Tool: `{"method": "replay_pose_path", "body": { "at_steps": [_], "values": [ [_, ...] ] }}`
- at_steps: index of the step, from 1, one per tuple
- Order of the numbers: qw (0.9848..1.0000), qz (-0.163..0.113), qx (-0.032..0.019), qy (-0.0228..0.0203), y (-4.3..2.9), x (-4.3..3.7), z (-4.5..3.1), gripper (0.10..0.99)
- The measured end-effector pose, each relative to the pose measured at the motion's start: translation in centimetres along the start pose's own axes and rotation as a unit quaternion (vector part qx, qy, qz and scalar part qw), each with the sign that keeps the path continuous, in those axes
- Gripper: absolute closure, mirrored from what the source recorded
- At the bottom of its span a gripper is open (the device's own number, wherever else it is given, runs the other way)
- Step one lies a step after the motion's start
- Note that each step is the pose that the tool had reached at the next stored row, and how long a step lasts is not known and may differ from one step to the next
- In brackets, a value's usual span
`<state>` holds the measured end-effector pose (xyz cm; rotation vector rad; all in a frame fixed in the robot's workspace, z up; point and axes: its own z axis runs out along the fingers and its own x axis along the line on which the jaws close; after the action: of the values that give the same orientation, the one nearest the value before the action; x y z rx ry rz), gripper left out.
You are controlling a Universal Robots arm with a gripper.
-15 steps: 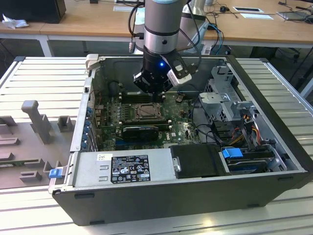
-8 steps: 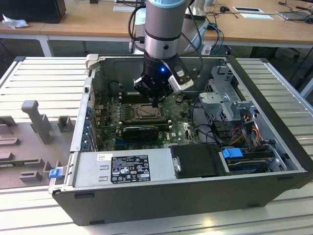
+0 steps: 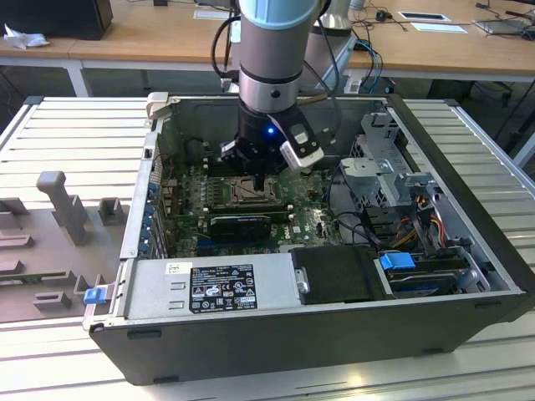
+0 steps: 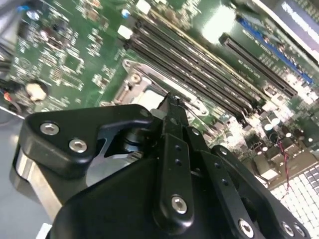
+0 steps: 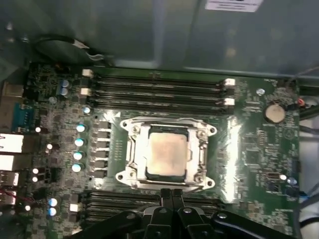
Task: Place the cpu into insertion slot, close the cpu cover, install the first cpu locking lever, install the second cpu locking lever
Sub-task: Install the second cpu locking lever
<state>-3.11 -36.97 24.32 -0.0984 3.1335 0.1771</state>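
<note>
In the first wrist view the cpu [image 5: 167, 154], a pale silvery-beige square, lies seated in the insertion slot [image 5: 209, 130] on the green board. The cpu cover [image 5: 133, 149], a metal frame with a square window, lies flat around the chip. My gripper [image 5: 172, 193] is shut, its two black fingers pressed together with nothing visible between them, at the socket's edge nearest the wrist. In the second wrist view the gripper [image 4: 174, 99] has its fingertips down at the socket's metal rim [image 4: 130, 67]. In the exterior view the gripper [image 3: 261, 180] reaches into the open computer case, just over the insertion slot [image 3: 241, 190].
Long black memory slots [image 5: 157, 84] flank the socket on two sides. A coin battery [image 5: 273, 112] sits on the board. The case holds a power supply [image 3: 213, 288], a drive cage [image 3: 393, 175] and cables [image 3: 418, 217]. Grey fixtures [image 3: 63, 205] stand at the exterior view's left.
</note>
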Motion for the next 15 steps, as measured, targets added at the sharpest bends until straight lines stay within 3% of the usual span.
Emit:
{"method": "replay_pose_path", "body": {
  "at_steps": [6, 10, 12, 15],
  "values": [
    [1.0, 0.0, -0.0015, 0.0, -0.15, 1.73, 0.89, 0.98],
    [1.0, 0.0, -0.0054, -0.0002, -0.67, 2.3, 1.26, 0.98],
    [0.9999, 0.0, -0.0102, -0.0005, -0.91, 2.67, 1.3, 0.98],
    [0.9995, 0.0, -0.0314, -0.0019, -1.91, 3.06, 1.53, 0.98]
  ]
}}
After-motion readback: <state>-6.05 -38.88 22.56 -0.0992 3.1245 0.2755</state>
